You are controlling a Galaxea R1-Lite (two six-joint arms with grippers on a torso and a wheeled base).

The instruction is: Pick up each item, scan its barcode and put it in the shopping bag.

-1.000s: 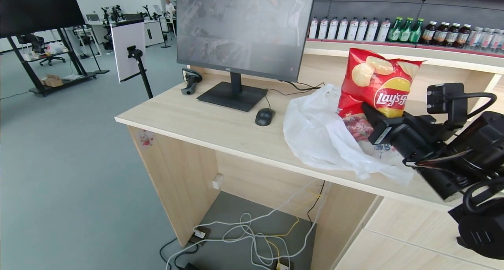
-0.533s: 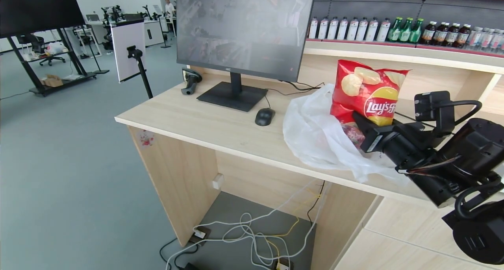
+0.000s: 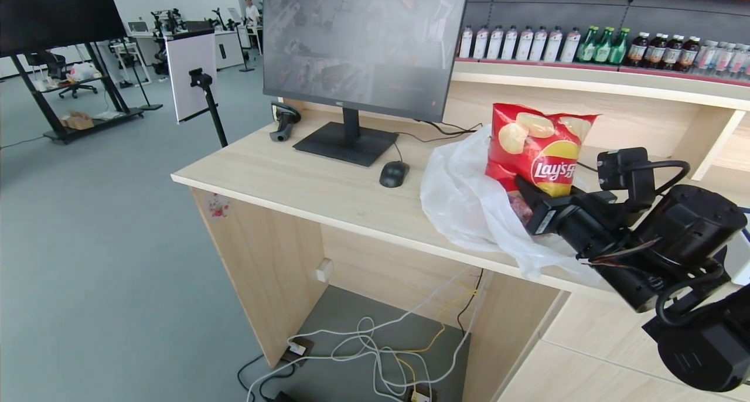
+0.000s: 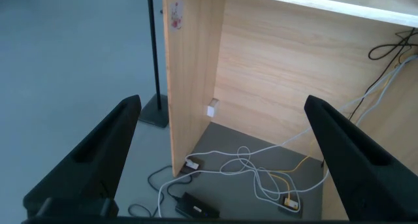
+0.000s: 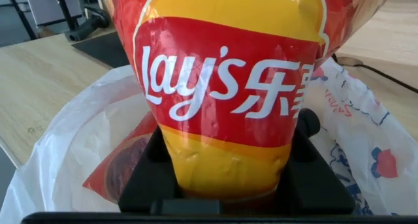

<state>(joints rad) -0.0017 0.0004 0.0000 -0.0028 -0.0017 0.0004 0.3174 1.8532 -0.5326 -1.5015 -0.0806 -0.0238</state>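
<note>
My right gripper (image 3: 530, 198) is shut on the lower end of a red and yellow chips bag (image 3: 536, 147), holding it upright over the mouth of the white plastic shopping bag (image 3: 471, 203) on the wooden counter. In the right wrist view the chips bag (image 5: 228, 100) sits pinched between the black fingers (image 5: 307, 123), with the shopping bag (image 5: 78, 152) spread below and a dark red packet (image 5: 121, 168) inside it. A black handheld scanner (image 3: 283, 121) stands at the counter's far left corner. My left gripper (image 4: 222, 159) hangs open beside the counter, above the floor.
A large monitor (image 3: 358, 44) on a stand and a black mouse (image 3: 394, 173) occupy the counter (image 3: 304, 179) left of the bag. Drink bottles (image 3: 586, 44) line a shelf behind. Loose cables (image 3: 375, 349) lie under the counter. A tripod (image 3: 208, 103) stands on the open floor to the left.
My right gripper has carried the chips bag down and slightly left, lowering it toward the open shopping bag. The left arm looks unmoved.
</note>
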